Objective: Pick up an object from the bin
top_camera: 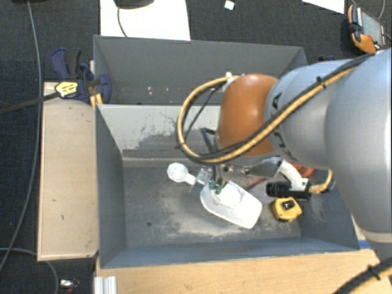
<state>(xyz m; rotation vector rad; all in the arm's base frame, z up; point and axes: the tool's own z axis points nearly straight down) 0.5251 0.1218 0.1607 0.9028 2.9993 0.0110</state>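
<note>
- Well, in the camera view my gripper [215, 185] hangs low at the near end of a white plastic container [234, 206]; open or closed, I cannot tell.
- Its long axis runs off toward the gripper's lower right, where a yellow tape measure [286, 209] lies beyond.

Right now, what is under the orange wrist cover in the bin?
The gripper shows below the orange cover, at the upper left edge of a white plastic piece. Right of that lies a yellow tape measure. Whatever else lies straight under the cover is hidden.
</note>
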